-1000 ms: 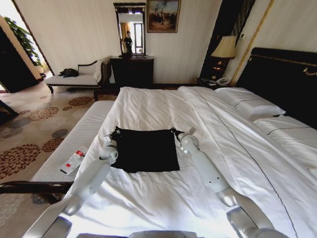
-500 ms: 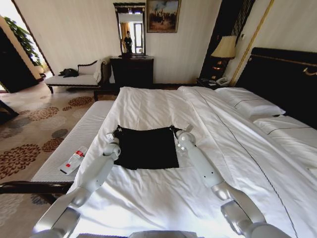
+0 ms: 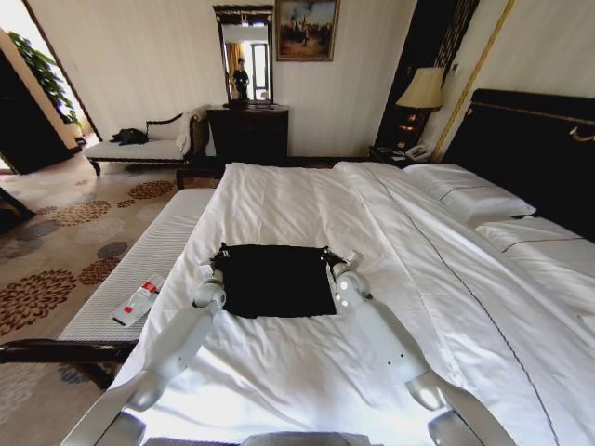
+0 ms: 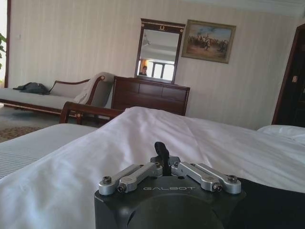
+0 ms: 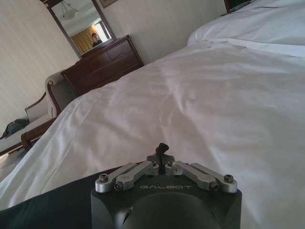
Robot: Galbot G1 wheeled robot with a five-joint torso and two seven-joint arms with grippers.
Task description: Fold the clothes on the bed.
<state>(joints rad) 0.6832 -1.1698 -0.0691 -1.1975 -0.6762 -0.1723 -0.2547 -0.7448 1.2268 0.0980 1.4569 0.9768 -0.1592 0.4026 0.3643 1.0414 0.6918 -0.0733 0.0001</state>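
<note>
- The bed [image 3: 307, 362] lies under both arms, its white sheets stretching ahead of the grippers toward a dark dresser [image 3: 247, 135] by the far wall.
- A black garment [image 3: 274, 279] is held stretched between the two grippers, folded into a rough rectangle.
- The left gripper [image 3: 218, 255] sits at the garment's far left corner; in the left wrist view its fingers [image 4: 162, 152] are pressed together with a bit of black cloth pinched between them.
- The right gripper [image 3: 327, 256] sits at the garment's far right corner; in the right wrist view its fingers [image 5: 163, 148] are likewise drawn together on a small tuft of the black cloth.
- From the left wrist camera the garment shows as a dark patch just beside the gripper body, on the side toward the other arm.
- Two white pillows [image 3: 469, 197] lie well off to the right of the right gripper, against the dark headboard [image 3: 530, 139].
- A light bench [image 3: 139, 269] runs alongside the bed, left of the left gripper, with a small white-and-red bottle [image 3: 138, 303] lying on it.
</note>
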